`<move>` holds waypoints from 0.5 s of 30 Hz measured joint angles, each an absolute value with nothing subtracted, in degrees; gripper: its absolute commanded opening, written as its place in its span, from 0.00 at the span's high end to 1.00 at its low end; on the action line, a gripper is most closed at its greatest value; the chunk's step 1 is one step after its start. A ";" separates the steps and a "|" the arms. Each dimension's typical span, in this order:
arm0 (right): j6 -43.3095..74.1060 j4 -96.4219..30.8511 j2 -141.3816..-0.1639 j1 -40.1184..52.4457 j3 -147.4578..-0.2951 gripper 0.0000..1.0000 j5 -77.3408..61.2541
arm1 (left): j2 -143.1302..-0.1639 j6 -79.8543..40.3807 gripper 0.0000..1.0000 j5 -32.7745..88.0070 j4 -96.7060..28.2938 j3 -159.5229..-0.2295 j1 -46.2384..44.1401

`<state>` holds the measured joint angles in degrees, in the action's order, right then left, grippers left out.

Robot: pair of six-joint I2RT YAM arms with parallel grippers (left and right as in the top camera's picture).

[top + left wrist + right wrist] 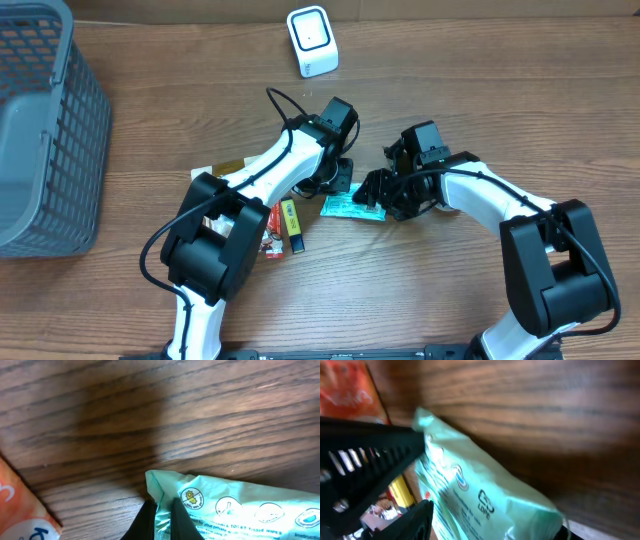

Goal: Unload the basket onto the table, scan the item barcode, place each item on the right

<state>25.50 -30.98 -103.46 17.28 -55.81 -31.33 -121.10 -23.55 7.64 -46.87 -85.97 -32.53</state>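
Overhead view: wipes packet between the two grippers, mid-table

Overhead, the green wipes packet point(350, 207) sits near the middle of the table point(480, 110), its long axis running roughly left to right, one end toward each arm; the printed face with its row of small icons shows in the left wrist view. The left gripper point(338, 183) is clenched on the packet's corner, its two dark fingers point(182, 522) pinching the thin sealed edge. The right gripper point(378, 195) straddles the opposite end with one finger on each side of the packet; whether those fingers already press it I cannot tell.

Bare wood lies beyond the packet toward the far edge and out to the right; the white scanner point(312, 41) stands well apart at the far side, with open table between it and the packet. Close on the left, by the left arm, lie a yellow item point(291, 216) and an orange packet point(20, 505), both near the green packet's left end; the grey basket point(60, 130) stands well away at the left edge.
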 measured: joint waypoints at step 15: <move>22.96 -39.38 -103.44 17.28 -56.03 0.24 -33.19 | -122.52 -20.84 0.94 8.51 -44.71 -88.33 -32.60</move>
